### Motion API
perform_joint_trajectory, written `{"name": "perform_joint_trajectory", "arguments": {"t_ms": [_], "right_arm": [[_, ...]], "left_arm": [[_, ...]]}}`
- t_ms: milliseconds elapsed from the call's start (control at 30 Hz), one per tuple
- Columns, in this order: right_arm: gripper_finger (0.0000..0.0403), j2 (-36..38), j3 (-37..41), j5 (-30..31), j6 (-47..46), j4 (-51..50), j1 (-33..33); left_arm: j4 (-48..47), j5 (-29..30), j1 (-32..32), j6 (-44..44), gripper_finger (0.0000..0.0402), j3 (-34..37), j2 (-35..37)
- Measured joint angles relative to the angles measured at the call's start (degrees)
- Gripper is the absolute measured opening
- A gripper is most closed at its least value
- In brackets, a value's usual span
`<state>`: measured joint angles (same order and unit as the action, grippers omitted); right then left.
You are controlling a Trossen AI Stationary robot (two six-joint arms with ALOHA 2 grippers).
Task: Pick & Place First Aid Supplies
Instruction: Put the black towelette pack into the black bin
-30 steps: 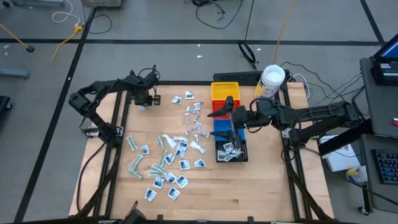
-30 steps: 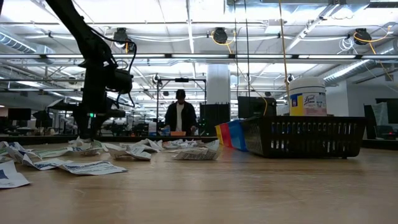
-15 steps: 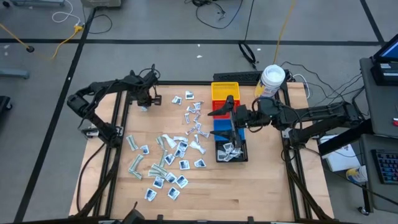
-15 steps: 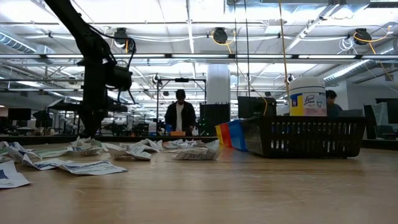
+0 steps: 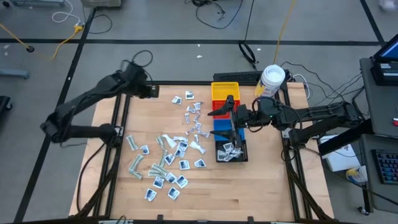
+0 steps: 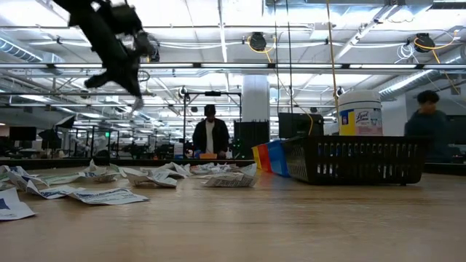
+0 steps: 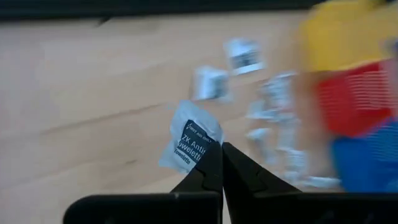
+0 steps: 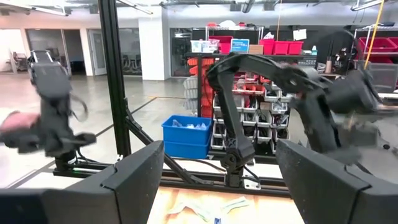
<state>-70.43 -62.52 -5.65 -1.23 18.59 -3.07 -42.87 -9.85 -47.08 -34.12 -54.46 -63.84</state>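
- Since the earlier frames your left arm has swung up off the table's far-left corner; left gripper [image 7: 221, 163] now rides high above the wood, jaws pinched tight on a white towelette sachet [image 7: 189, 144].
- The sachet hangs from one corner at the fingertips. Its long axis runs diagonally away from the jaws, printed face to the wrist camera; it is slightly crumpled.
- Right gripper [image 5: 231, 114] is parked over the bin row, fingers spread wide, nothing between them.
- Done so far: a few packets already sit in the black bin [image 5: 242, 155]. The yellow bin [image 5: 224, 91] is empty.
- Left to do: most of it. The scatter of packets [image 5: 166, 160] covers the table's left-centre, with a smaller trail near the bins.
- My read: you're early, with one sachet in transit and dozens to go.
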Motion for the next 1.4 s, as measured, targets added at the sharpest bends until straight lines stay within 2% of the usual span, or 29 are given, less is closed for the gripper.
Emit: {"name": "perform_joint_trajectory", "arguments": {"t_ms": [133, 333, 600, 700, 833, 933, 1067, 1167, 1400], "right_arm": [[0.0302, 0.00, 0.00, 0.02, 0.00, 0.00, 0.01], [0.0302, 0.00, 0.00, 0.00, 0.00, 0.00, 0.02], [0.0302, 0.00, 0.00, 0.02, 0.00, 0.13, 0.04], [0.0302, 0.00, -1.00, 0.89, -1.41, -0.46, 0.48], [0.0302, 0.00, -6.37, 3.25, -1.16, -8.69, 1.64], [0.0302, 0.00, -10.11, 7.94, 1.08, -12.06, 2.05], [0.0302, 0.02, -13.93, 8.38, -0.23, -13.56, 4.28], [0.0302, 0.02, -15.61, 5.05, -3.74, -14.40, 5.85], [0.0302, -0.55, -15.85, -3.48, -10.30, -11.75, 7.28]], "left_arm": [[6.18, -3.56, 2.11, 1.78, 0.0000, -0.07, 7.85], [16.01, -5.65, 6.15, 7.13, 0.0000, -0.09, 16.70], [25.05, -6.13, 13.67, 20.20, 0.0000, -0.08, 21.51], [31.02, -8.10, 17.40, 24.23, 0.0000, -0.08, 20.09], [40.35, -8.26, 23.27, 26.08, 0.0000, -0.07, 16.66], [48.08, -8.24, 27.05, 26.52, 0.0000, -0.07, 13.80], [57.51, -8.24, 31.21, 26.17, 0.0000, -0.14, 9.21], [59.82, -8.26, 34.11, 26.59, 0.0000, -2.77, 5.17], [56.43, -11.20, 38.37, 32.06, 0.0000, -15.64, -5.24]]}}
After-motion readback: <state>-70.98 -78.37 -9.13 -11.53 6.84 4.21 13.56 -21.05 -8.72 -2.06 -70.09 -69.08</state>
